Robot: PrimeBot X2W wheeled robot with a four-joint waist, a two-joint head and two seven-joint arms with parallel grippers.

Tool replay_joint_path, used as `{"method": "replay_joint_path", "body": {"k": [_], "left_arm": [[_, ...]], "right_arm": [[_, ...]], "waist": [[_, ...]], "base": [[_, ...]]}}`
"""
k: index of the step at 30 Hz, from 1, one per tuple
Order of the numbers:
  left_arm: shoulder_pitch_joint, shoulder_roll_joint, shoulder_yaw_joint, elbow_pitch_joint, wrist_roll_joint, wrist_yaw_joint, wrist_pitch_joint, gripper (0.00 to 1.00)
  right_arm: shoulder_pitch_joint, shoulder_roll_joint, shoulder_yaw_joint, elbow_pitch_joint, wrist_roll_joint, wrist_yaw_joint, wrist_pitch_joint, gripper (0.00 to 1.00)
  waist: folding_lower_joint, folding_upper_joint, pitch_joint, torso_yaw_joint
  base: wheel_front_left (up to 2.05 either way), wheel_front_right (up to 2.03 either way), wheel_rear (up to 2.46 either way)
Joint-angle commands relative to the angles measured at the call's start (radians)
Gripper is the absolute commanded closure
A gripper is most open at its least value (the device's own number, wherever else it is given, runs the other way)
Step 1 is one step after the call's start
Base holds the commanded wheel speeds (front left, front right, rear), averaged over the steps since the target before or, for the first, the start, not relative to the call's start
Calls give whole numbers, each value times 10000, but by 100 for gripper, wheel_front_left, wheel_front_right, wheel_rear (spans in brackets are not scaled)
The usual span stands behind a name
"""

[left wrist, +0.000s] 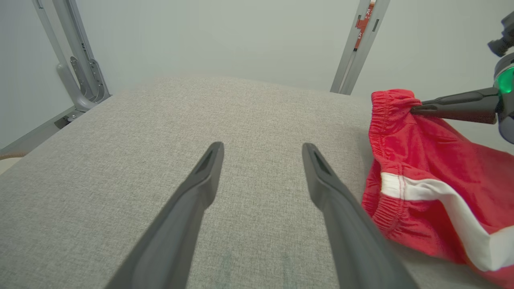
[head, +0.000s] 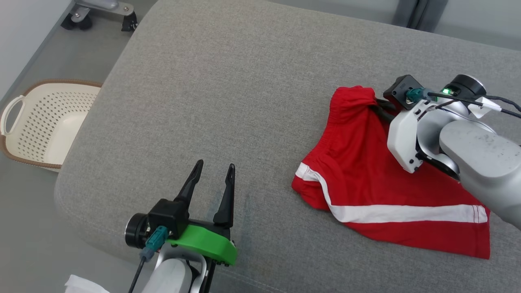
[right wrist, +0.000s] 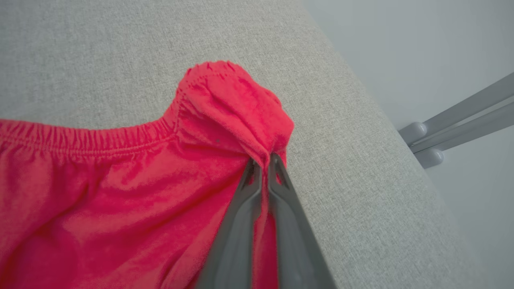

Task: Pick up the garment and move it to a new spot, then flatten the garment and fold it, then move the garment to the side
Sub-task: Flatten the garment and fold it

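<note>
Light: bright, even, diffuse, cool-white in all 3 views.
Shadows: soft, faint; thin one under garment [head: 366, 179] hem, pale smudge beside left claw [head: 215, 165].
Glow: green LED [head: 447, 90] blooms slightly.
Focus: head view sharp; fingers [right wrist: 233, 241] soft at bottom edge of right wrist view.
Distortion: wide-angle bend in wrist views, frame rails [left wrist: 76, 60] bowed.

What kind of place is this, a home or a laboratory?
Probably a test room arranged for laundry folding: a red garment on a grey padded surface, a perforated laundry basket on the floor, and a wheeled metal frame.
</note>
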Motion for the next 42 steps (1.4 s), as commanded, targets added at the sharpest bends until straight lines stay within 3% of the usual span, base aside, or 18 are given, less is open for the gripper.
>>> {"method": "replay_joint_path", "body": {"k": [1, 2, 3, 4, 14, 21, 27, 30, 37, 42], "left_arm": [[-179, 19, 8, 11, -50, 18, -1, 0], [-198, 19, -1, 16, -55, 25, -1, 0], [-210, 19, -15, 17, -60, 28, -1, 0], [-220, 19, -14, 19, -68, 31, -1, 0], [-440, 21, 179, 139, 212, -64, -1, 0], [-576, 27, 714, 403, 487, -164, -1, 0], [-353, 27, 1341, 564, 628, -278, -1, 0], [-115, 28, 1565, 627, 688, -326, -1, 0], [625, 27, 1853, 612, 594, -380, -1, 0], [1069, 25, 1873, 498, 622, -359, -1, 0]], "right_arm": [[-74, 185, 2, 242, -107, -17, -98, 100], [-119, 338, 0, 444, -178, -17, -158, 69], [-171, 435, -5, 609, -173, -17, -258, 22], [-244, 565, -6, 809, -119, -17, -364, 0], [-550, 1381, -706, 2471, 536, -17, -2068, 0], [414, 1618, -2441, 2909, 875, -16, -2745, 0], [2366, 1335, -5706, 1192, -675, -16, -2738, 0], [3800, 1567, -7498, 68, -1727, -14, -2741, 0], [7561, 3138, -10692, -2553, -3787, -14, -2742, 0], [9179, 4242, -11632, -3676, -4649, -11, -2742, 0]], "waist": [[0, 0, 50, -19], [0, 0, 76, -40], [0, 0, 93, -60], [0, 0, 108, -106], [0, 0, -216, -1136], [0, 0, -762, -2197], [0, 0, -1064, -2773], [0, 0, -1268, -2950], [0, 0, -1801, -3278], [0, 0, -2017, -3441]], "base": [[0, 0, 0], [0, 0, 0], [0, 0, 0], [0, 0, 0], [0, 0, 0], [0, 0, 0], [0, 0, 0], [0, 0, 0], [0, 0, 0], [0, 0, 0]]}}
